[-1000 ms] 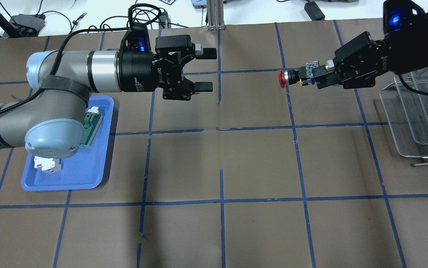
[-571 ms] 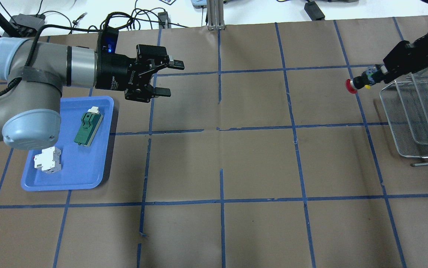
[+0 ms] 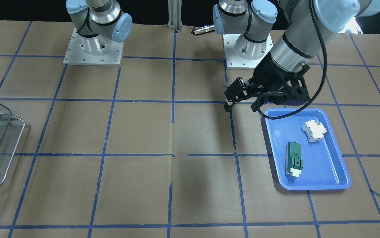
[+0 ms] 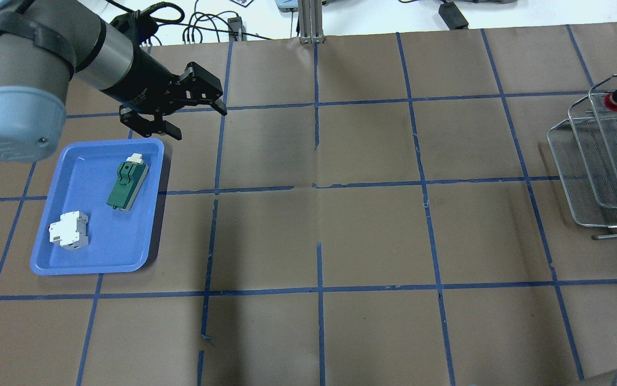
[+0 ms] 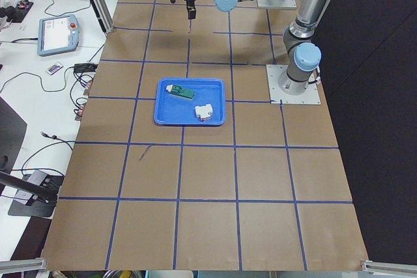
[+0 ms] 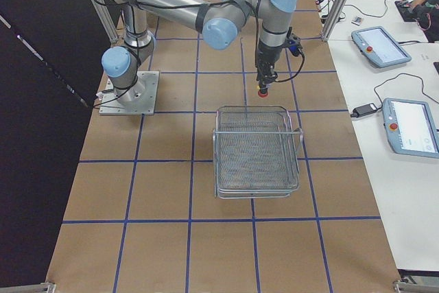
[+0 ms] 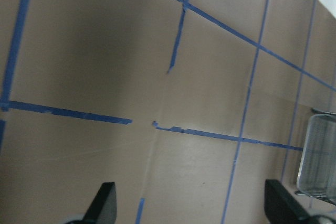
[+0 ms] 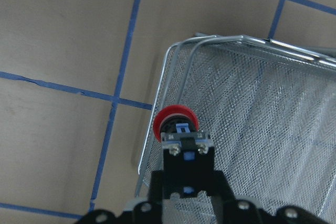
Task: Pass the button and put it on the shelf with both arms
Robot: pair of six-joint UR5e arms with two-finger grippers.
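The right arm's gripper (image 8: 186,174) holds the button (image 8: 176,121) by its rear contact block, jaws pinching the block from both sides so that the black body and red mushroom cap stick out past the fingertips. The cap points down. In the right wrist view it hangs over one rounded corner of the shelf (image 8: 241,38), right at the wire rim of the top tray; the side view sets it just above that rim at the end of the rack nearest the robot. Whether the cap touches the wire cannot be told. In the overhead view only the button and a bit of black finger show at the far right edge, above the stacked mesh trays.

Well apart, on the other side of the desk (image 4: 372,230), the left arm's gripper (image 4: 198,120) hovers with its jaws spread wide and nothing between them, just beyond the far corner of a blue tray (image 4: 72,257). The left wrist camera shows only brown paper and blue tape lines between its two fingertips. In the tray lie a green component (image 4: 127,185) and a white block (image 4: 68,230), apart from each other.
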